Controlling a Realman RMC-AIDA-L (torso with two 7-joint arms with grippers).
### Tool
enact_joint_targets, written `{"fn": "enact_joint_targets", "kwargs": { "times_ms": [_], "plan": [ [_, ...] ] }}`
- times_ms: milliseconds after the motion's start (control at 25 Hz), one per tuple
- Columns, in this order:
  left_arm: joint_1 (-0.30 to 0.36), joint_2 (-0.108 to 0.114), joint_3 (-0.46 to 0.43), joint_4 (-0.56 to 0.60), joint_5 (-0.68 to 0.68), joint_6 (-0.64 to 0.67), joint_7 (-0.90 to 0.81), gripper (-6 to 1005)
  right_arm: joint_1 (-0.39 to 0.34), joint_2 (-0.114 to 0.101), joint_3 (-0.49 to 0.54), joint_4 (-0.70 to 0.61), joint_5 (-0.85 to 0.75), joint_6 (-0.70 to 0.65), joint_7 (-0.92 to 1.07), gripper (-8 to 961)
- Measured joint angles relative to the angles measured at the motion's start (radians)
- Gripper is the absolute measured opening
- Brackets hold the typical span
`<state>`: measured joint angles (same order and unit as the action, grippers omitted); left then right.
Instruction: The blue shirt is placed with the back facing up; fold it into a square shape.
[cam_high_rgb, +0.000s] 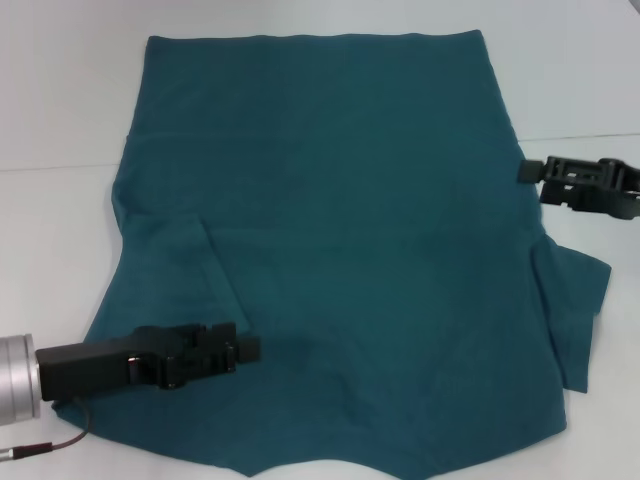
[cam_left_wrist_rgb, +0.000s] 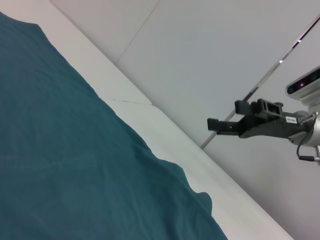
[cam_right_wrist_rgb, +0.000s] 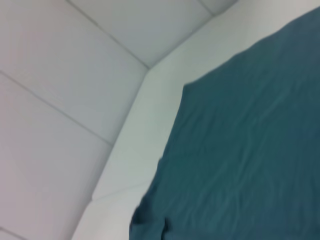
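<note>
You have the blue shirt (cam_high_rgb: 340, 230) spread flat on the white table (cam_high_rgb: 60, 110), plain side up, its left sleeve folded in over the body and its right sleeve lying out toward the table's right side. Your left gripper (cam_high_rgb: 245, 349) sits over the shirt's near left part, just past the folded sleeve; whether it is clenched you cannot tell. Your right gripper (cam_high_rgb: 524, 171) is at the shirt's right edge, above the sleeve; it is wide open.
</note>
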<state>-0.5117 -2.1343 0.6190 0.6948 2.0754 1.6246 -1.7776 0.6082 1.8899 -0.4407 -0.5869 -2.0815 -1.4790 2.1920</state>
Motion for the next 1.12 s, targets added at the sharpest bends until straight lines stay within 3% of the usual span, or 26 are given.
{"fn": "enact_joint_targets", "kwargs": {
  "times_ms": [440,600,920,1120],
  "plan": [
    [-0.003,-0.001,0.001,0.001,-0.026,-0.01,0.0,629,-0.005,-0.002,0.025,0.004,-0.001,0.004,0.006,890],
    [-0.006,0.001,0.001,0.001,-0.044,-0.014,-0.024,629,-0.008,-0.03,-0.002,0.001,-0.03,-0.003,0.076,889],
    [-0.008,0.006,0.001,-0.001,-0.052,-0.045,-0.048,628,-0.003,-0.108,-0.051,-0.014,-0.171,-0.058,0.248,889],
    [-0.008,0.007,0.001,-0.002,-0.052,-0.058,-0.048,629,0.0,-0.115,-0.051,-0.091,-0.294,-0.156,0.288,888]
  ]
}}
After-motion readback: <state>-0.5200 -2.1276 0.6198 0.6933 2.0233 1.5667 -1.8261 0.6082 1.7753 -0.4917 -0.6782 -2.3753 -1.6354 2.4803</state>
